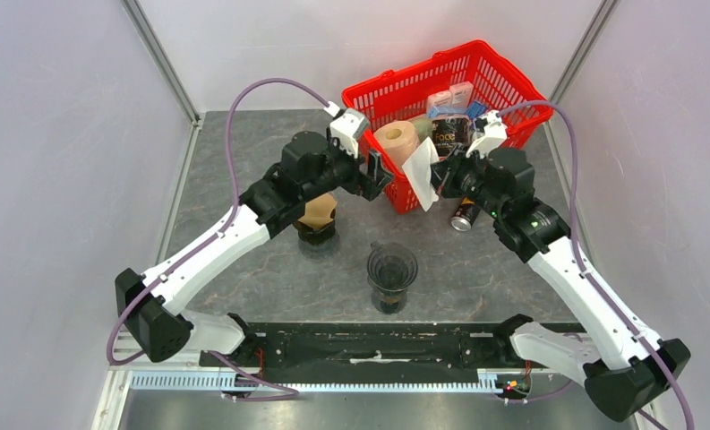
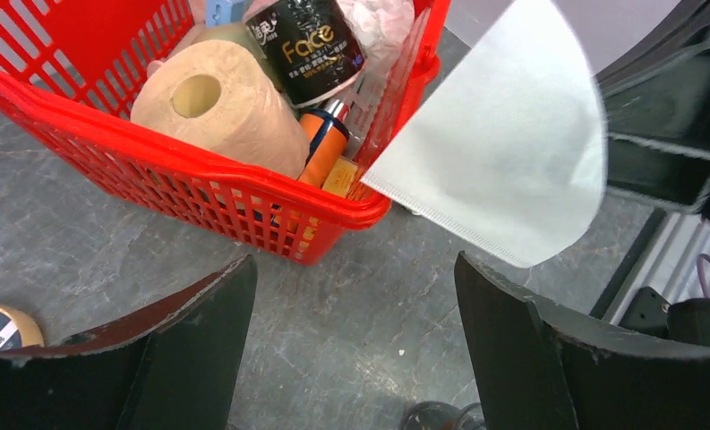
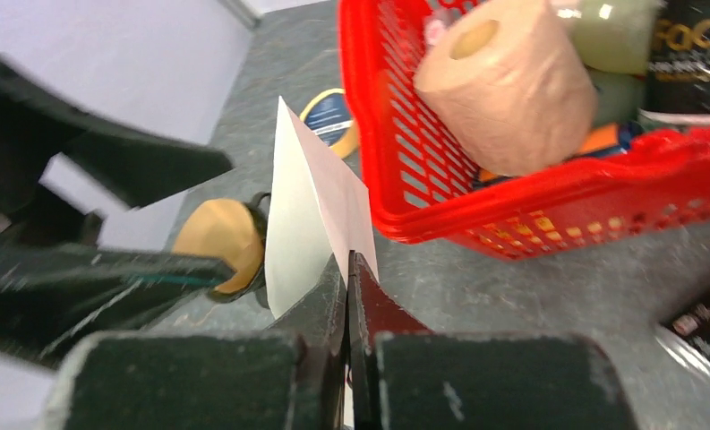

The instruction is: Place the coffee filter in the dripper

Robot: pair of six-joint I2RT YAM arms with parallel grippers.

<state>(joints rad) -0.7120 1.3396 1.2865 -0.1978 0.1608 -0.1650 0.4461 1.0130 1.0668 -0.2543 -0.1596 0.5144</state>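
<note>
Top external view: our right gripper point(image 1: 439, 172) is pinched tight on the white filter point(image 1: 421, 170), which hangs in the air beside the red basket point(image 1: 414, 67).
Left gripper point(image 2: 351, 305): spread wide, empty, facing the filter.
Dripper point(image 1: 392, 267): on the table below, nearer us.
Doing it well: we would part the cone first, then lower it centred.
Hard to tell: whether the filter is flat or parted.

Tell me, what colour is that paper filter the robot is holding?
The coffee filter is plain white, no pattern; the left wrist view shows it best.
</note>
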